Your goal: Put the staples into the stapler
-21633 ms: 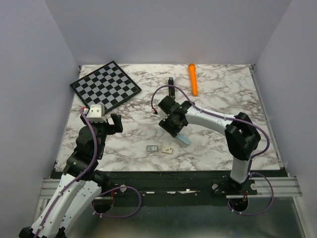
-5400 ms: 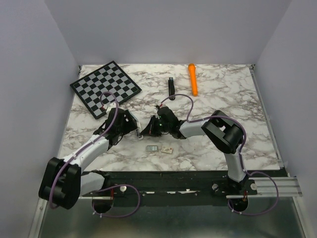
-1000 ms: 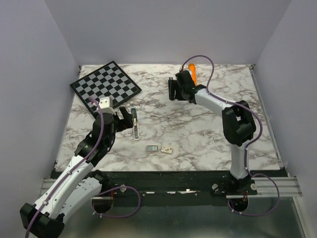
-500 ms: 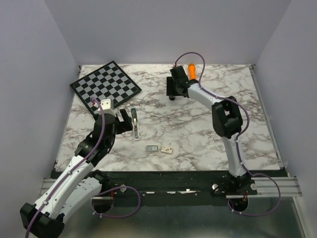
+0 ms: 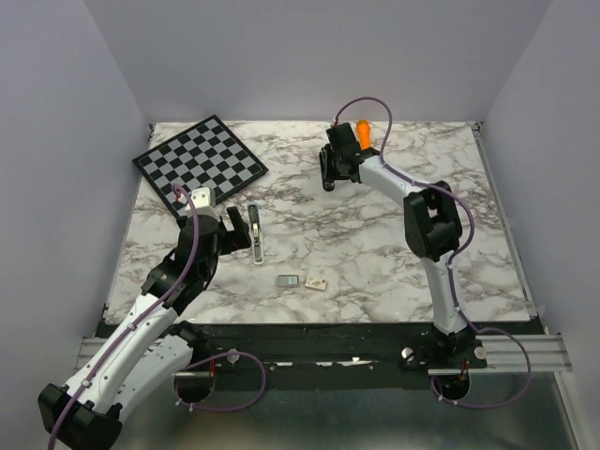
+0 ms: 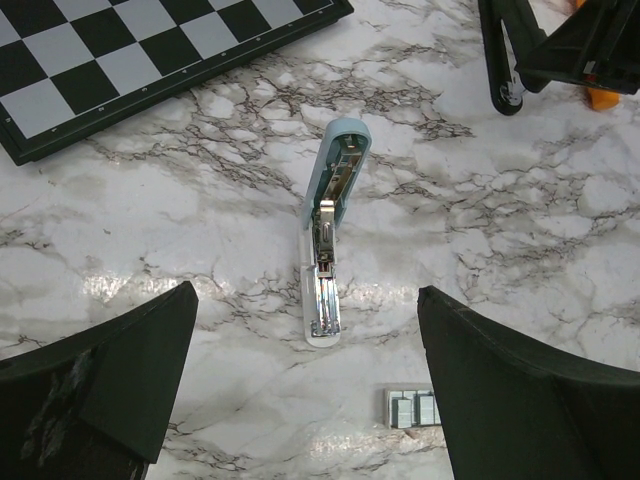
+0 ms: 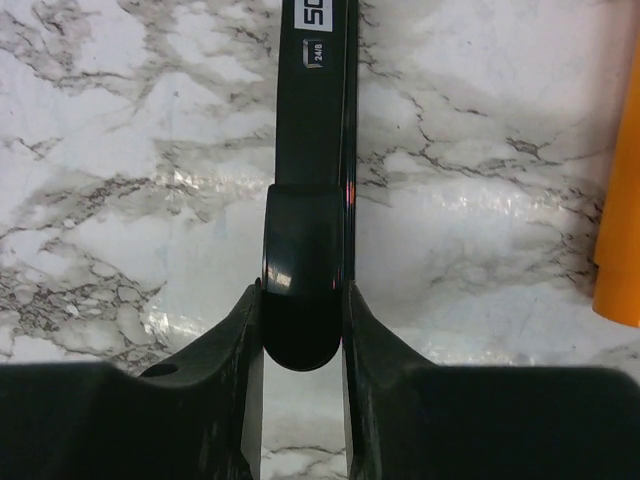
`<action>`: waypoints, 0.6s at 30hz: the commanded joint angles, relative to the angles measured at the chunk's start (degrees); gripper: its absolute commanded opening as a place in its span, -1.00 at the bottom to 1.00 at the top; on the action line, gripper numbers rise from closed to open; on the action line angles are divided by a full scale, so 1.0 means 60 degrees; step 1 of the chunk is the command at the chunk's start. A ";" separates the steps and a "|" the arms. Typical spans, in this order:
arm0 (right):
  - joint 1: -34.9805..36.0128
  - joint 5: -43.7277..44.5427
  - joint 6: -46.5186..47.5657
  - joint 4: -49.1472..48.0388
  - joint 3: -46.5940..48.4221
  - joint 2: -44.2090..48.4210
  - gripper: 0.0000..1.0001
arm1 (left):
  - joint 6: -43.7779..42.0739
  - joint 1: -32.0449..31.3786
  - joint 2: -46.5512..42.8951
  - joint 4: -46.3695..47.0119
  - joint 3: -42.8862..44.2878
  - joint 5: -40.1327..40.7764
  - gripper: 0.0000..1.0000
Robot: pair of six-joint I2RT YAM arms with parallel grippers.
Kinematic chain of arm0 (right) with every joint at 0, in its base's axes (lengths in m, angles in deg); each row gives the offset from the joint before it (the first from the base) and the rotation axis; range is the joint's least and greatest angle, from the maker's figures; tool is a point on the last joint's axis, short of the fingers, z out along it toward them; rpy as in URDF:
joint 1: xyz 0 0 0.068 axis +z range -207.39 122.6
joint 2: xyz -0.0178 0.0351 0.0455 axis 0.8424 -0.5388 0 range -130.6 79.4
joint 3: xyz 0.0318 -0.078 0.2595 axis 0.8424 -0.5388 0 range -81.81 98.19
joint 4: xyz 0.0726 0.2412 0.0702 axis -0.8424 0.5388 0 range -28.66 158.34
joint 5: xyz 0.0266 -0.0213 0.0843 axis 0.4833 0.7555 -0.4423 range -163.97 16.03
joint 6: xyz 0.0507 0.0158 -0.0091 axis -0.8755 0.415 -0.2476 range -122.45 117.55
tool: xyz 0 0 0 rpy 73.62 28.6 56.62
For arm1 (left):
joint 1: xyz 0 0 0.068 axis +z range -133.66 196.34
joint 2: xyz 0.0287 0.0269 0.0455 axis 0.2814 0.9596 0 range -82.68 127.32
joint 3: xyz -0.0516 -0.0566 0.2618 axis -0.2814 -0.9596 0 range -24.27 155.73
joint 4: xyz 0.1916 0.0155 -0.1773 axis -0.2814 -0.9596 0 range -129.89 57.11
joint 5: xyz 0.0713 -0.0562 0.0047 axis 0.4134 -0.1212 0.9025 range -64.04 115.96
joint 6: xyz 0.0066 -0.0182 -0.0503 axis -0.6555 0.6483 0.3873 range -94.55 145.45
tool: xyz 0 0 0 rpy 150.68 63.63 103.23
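Observation:
The stapler (image 5: 325,182), slim and black, lies at the far middle of the table. In the right wrist view its rounded end (image 7: 305,250) sits between my right gripper's fingers, which press on both its sides. My right gripper (image 5: 330,169) (image 7: 300,300) is shut on it, low over the table. The staples (image 5: 289,280), a small silvery-grey block, lie near the front middle and show at the bottom of the left wrist view (image 6: 412,410). My left gripper (image 5: 242,223) (image 6: 305,300) is wide open and empty, above the table, left of the staples.
A pale blue stapler lies opened with a shiny metal channel, under my left gripper. A tiny white piece (image 5: 317,282) lies beside the staples. An orange marker (image 5: 362,127) (image 7: 620,220) lies right of the black stapler. A chessboard (image 5: 200,161) is far left.
My right arm has swung its elbow inward and its gripper has moved a good way over to the stapler at the far middle. My left gripper has come down and shifted a little; the staples have not moved.

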 commanded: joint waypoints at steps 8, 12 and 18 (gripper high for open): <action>-0.0029 0.0077 -0.0424 0.0311 -0.5522 0.4467 -0.86 | 0.0084 0.0035 -0.0098 0.0958 -0.0621 -0.0873 0.98; -0.0029 -0.0187 -0.1113 0.0341 -0.8199 0.6211 -0.86 | -0.0136 0.0035 -0.0098 0.1267 -0.0738 -0.1107 0.98; 0.0410 -0.0130 -0.2197 0.0575 -1.0125 0.8014 -0.80 | -0.0195 0.0021 -0.0244 0.1706 -0.0958 -0.1635 0.97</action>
